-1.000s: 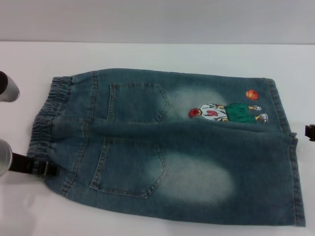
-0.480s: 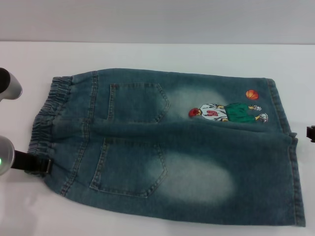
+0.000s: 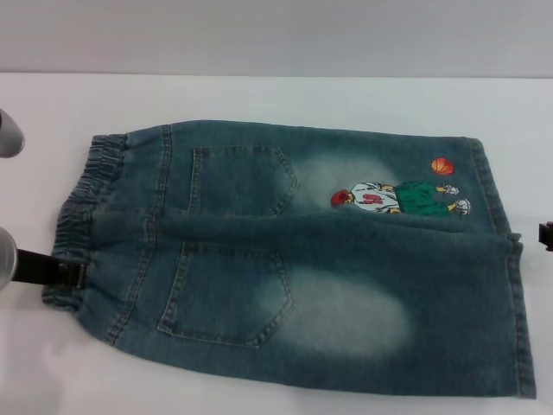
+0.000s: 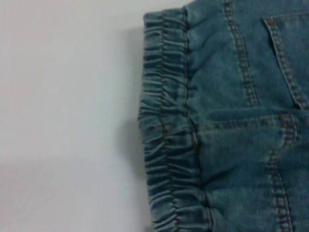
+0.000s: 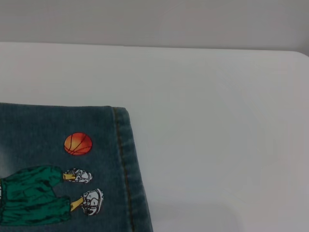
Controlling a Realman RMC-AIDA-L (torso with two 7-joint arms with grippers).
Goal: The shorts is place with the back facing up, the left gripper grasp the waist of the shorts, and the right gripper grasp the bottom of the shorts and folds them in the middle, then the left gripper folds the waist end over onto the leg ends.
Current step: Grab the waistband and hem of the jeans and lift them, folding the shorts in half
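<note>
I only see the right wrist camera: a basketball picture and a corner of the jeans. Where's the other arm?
Observer: The left gripper is at the waist of the shorts, with its tip on the nearer part of the band.
Operator: Is that stretchy part flat?
Observer: No. The left wrist view shows it gathered and ruffled.
Operator: Can you see pockets?
Observer: Yes, two back pockets face up.
Operator: And where's my arm?
Observer: In the head view, only a black bit of the right gripper shows. It is just past the leg ends and does not touch them.
</note>
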